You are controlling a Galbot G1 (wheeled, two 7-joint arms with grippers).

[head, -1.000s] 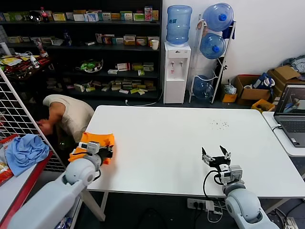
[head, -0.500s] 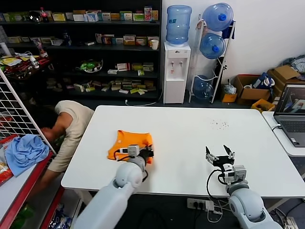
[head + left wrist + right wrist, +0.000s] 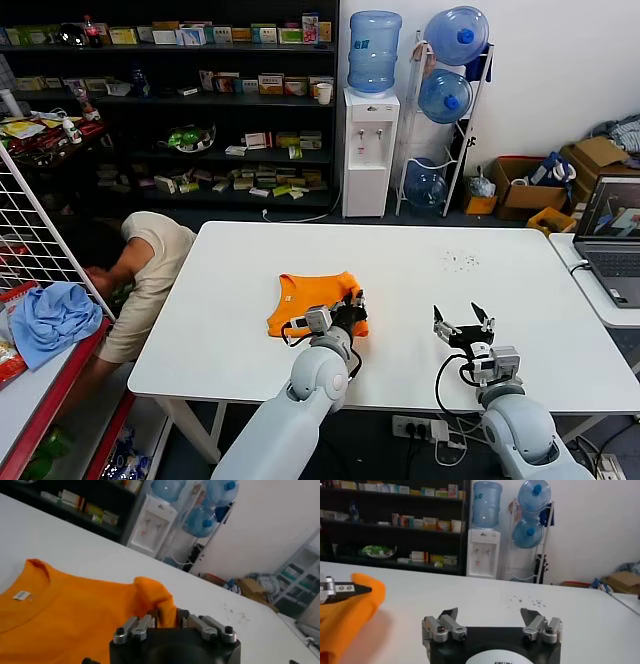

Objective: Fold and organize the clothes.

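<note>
White bench mid-room. Dark shelving stocked with boxes along back wall. Water dispenser beside a rack of spare bottles, white wall behind. Cardboard boxes on the floor far right; laptop on side table.

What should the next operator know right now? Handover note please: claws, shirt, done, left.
Left claw: at the near right edge of the orange T-shirt, fabric between its fingers; can't tell if it still grips.
Right claw: open, empty, idle above the table's near right part.
Shirt: mostly flat near the table's centre front, collar tag visible in the left wrist view.
Done: shirt dragged in from the table's left edge over the last second.
Left: spread it flat, fold it, place it. Light blue cloth on the left rack isn't part of the job.
</note>
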